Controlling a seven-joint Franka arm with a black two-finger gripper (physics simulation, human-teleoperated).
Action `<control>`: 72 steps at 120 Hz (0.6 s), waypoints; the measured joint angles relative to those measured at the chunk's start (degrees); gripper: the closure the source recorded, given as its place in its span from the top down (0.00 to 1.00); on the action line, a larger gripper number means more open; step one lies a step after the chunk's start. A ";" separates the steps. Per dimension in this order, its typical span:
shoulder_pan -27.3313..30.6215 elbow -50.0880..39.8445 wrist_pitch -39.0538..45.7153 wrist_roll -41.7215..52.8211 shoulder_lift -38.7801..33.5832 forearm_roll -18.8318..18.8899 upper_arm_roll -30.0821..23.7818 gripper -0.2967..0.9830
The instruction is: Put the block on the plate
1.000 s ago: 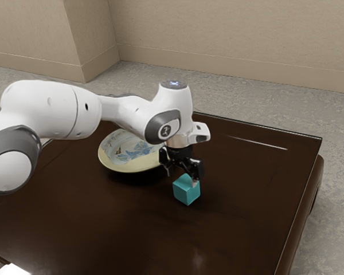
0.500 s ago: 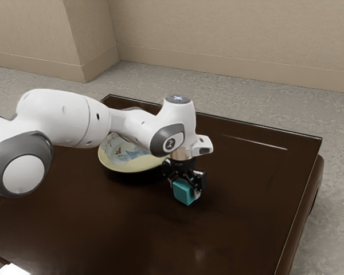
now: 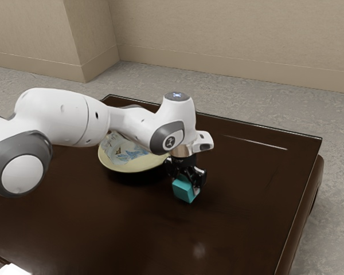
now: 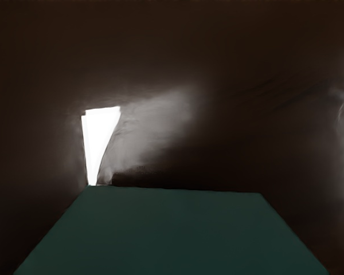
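"Since the claw (image 3: 186,184) is wrapped about the block (image 3: 183,192), is it gripping, or only hovering there?"

"Gripping, by the look of it from where we're standing. It's pinching the block from two sides, and that makes sense: opposite faces give it something flat to squeeze, and leave the underside free for setting down."

"So where's the block, exactly? Up in the air?"

"At the tabletop (image 3: 235,200) or barely above it — I honestly can't tell which. It's beside the plate (image 3: 129,167), toward the exterior view's right, and certainly not on it."

"Then the plate sits handily close."

"It does, a short sideways carry back toward the arm's base. I'd want a proper lift first, though — that raised rim could catch a low corner."

"And how's the arm (image 3: 63,117) holding itself?"

"Stretched across from the exterior view's left, elbow bent, with the wrist (image 3: 173,134) dropping the claw almost straight down. That's a sensible pose for picking up from above, and it should suit letting go above the plate's middle."

"Halfway done, would you say?"

"About that. The grasp looks made; the lift, the crossing and a gentle release are what I'd expect it to need."
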 joint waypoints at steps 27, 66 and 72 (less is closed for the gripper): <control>5.29 -0.29 -3.61 -0.40 -9.96 5.57 0.33 0.50; 21.31 14.12 -5.61 3.81 2.06 9.23 -1.81 0.54; 21.56 14.75 -5.66 4.58 2.73 8.82 -1.83 0.59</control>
